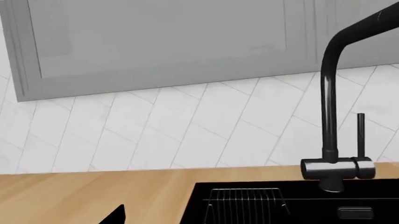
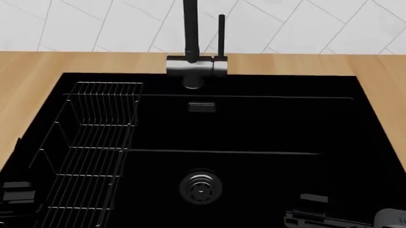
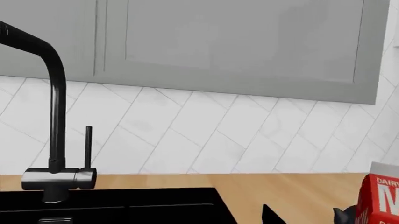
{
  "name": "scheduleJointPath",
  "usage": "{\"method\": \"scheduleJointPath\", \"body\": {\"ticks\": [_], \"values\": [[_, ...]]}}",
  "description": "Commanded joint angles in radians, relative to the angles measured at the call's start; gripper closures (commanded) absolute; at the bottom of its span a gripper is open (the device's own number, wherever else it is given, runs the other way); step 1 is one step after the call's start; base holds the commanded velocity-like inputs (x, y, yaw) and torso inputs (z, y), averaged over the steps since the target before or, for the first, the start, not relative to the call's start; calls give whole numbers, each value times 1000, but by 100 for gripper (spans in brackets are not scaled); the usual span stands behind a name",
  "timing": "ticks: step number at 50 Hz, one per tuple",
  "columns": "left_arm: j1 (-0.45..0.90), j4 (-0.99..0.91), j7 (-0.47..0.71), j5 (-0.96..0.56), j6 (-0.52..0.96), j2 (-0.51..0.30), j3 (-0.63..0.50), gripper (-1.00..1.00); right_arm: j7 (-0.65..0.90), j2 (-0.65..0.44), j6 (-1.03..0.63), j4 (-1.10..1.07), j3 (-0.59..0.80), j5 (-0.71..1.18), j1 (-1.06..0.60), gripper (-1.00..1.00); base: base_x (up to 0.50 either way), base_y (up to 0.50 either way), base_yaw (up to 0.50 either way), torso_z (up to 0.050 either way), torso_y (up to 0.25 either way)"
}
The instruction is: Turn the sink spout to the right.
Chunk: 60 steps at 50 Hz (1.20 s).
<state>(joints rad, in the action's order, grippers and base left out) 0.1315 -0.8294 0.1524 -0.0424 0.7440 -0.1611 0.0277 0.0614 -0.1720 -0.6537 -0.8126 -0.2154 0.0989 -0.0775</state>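
The sink spout (image 2: 190, 28) is a thin black tube rising from a chrome-grey base (image 2: 195, 66) at the back rim of the black sink (image 2: 254, 128). It also shows in the left wrist view (image 1: 328, 93) and the right wrist view (image 3: 58, 102). Its top bends forward over the basin and its nozzle is out of view. My left gripper (image 2: 16, 192) is low at the sink's front left, my right gripper (image 2: 311, 209) at its front right. Both are far from the spout and hold nothing. Each wrist view shows two fingertips (image 1: 115, 215) (image 3: 271, 215), set wide of centre.
A shorter black lever rod (image 2: 221, 33) stands just right of the spout. A black wire rack (image 2: 95, 142) fills the sink's left side. The drain (image 2: 200, 186) and overflow slot (image 2: 201, 107) lie mid-basin. A red milk carton (image 3: 381, 196) stands on the wooden counter (image 2: 38, 61) to the right.
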Motion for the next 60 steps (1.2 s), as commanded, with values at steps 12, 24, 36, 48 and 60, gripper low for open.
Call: {"method": "scheduleJointPath", "body": {"ticks": [12, 24, 36, 48, 60], "values": [[-14, 16, 18, 20, -34, -8, -19, -100, 20, -12, -1, 8, 3, 6, -1, -100, 351, 0, 0, 0, 2], [-3, 15, 43, 24, -9, -11, -15, -100, 41, -13, -49, -15, 0, 18, -14, -100, 88, 0, 0, 0, 2], [8, 12, 53, 30, 33, -26, -31, -100, 53, -18, -60, -21, 3, 27, -14, -100, 0, 0, 0, 0, 0], [-4, 11, 50, -14, -7, -12, 8, -100, 75, -21, -157, -68, -2, 52, -50, -100, 0, 0, 0, 0, 0], [-7, 12, 55, -19, -17, -23, -5, -100, 105, -48, -502, -207, 28, 120, -315, -100, 0, 0, 0, 0, 0]]}}
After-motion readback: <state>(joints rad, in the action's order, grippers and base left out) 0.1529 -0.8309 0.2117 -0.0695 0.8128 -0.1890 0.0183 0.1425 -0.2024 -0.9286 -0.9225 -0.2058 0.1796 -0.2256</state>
